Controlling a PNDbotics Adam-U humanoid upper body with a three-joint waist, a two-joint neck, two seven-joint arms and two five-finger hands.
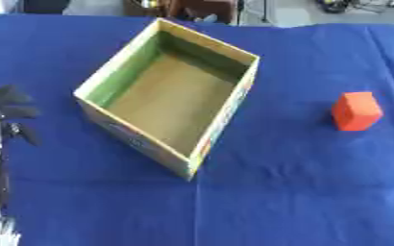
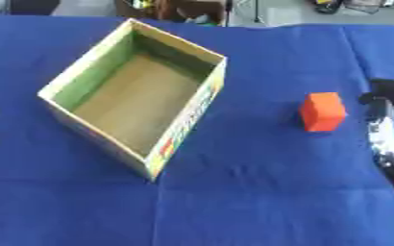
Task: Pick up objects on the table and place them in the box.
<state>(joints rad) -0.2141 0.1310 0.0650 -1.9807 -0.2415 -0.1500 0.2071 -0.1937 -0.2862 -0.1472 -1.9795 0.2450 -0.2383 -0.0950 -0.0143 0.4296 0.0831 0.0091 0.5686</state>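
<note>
1. Fingers of our left hand, seen at the near left edge in the left eye view, lay relaxed and spread, closed on nothing; the hand hovered above the blue cloth to the left of the box, apart from it.
2. Our right hand showed at the right edge in the right eye view, just beside the cube's right side. Its dark fingertips were visible, but we could not tell whether they were apart or together; nothing appeared to be held in them.
3. An orange cube, the only loose object we could see, stood on the cloth to the right of the box and well apart from it, untouched by either hand.
4. Farther back and to the left stood the open cardboard box, turned at an angle to the table edge, one corner pointing toward us. Its brown floor was visible and held no object.
5. We judged the task to be at its opening step: approach to the cube, with no grasp made and nothing yet delivered.
6. The next move, in our judgement, called for the right hand to close around the cube's sides, lift it above the near right wall of the box, carry it left over the opening, and release it there.
</note>
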